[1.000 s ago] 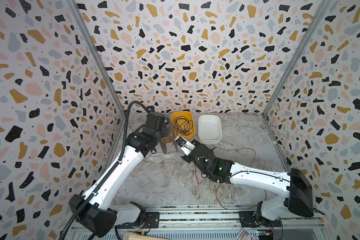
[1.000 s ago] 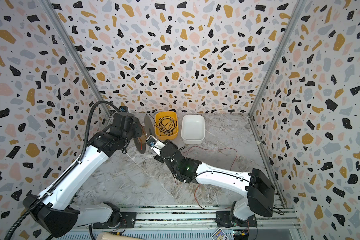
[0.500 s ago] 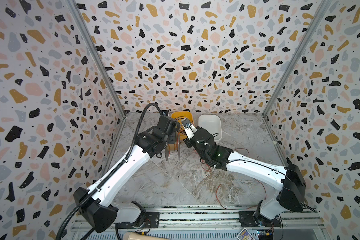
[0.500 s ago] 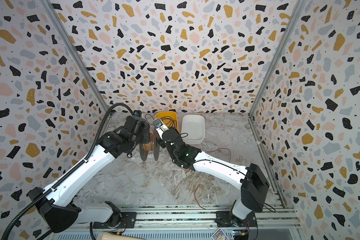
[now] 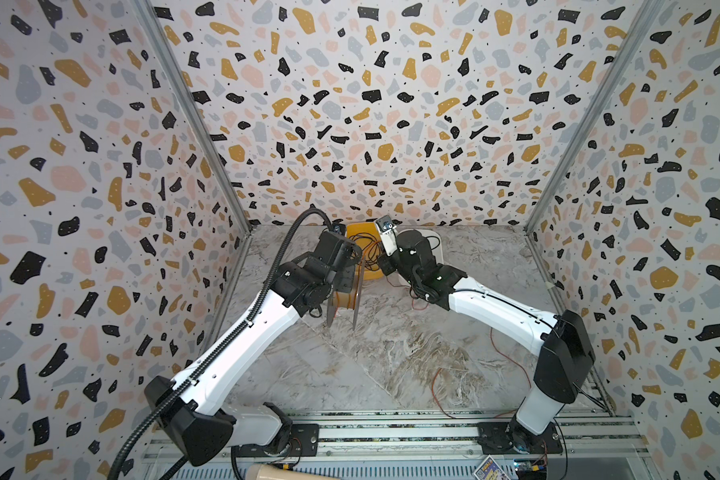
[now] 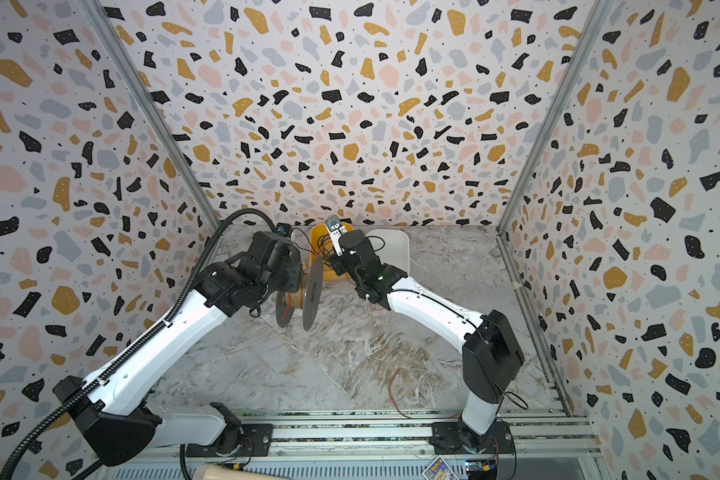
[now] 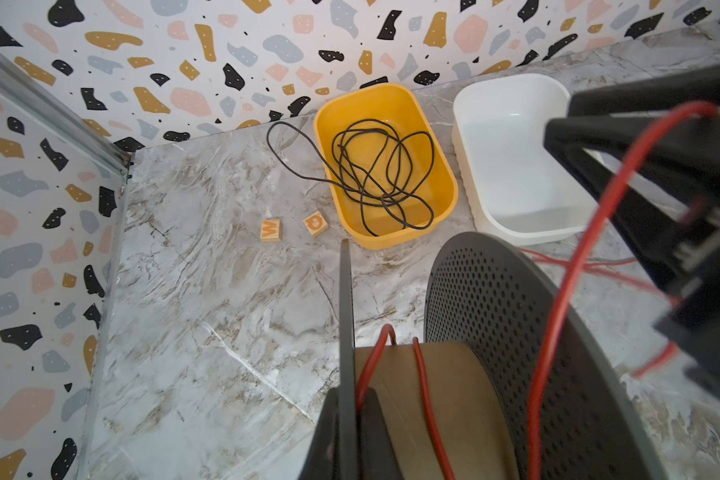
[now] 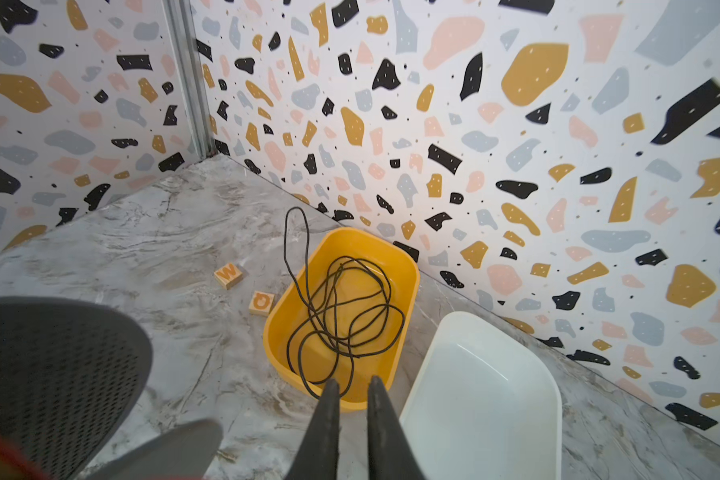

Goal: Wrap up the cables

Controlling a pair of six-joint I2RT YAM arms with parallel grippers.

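A grey two-disc spool [image 5: 341, 301] [image 6: 312, 291] with a brown core [image 7: 462, 399] hangs above the marble floor. My left gripper [image 7: 350, 395] is shut on its thin disc edge. The red cable [image 7: 427, 399] makes two turns on the core. It then rises past the perforated disc [image 7: 495, 316] and runs over my right gripper's black body. More of the cable trails on the floor [image 5: 512, 361] [image 6: 391, 390]. My right gripper [image 8: 354, 381] hovers near the yellow tub, its fingers a little apart with nothing between them.
A yellow tub [image 7: 391, 243] [image 8: 408, 266] holding a tangled black wire [image 7: 375, 166] stands at the back wall, with a white tub [image 7: 512, 166] [image 8: 474, 399] beside it. Two small wooden letter blocks [image 7: 270, 230] [image 7: 316, 223] lie near the yellow tub. Patterned walls close three sides.
My right arm swung from the front of the spool up toward the tubs at the back, and its fingers parted slightly. The left arm shifted the spool a little rightward, still gripping it.
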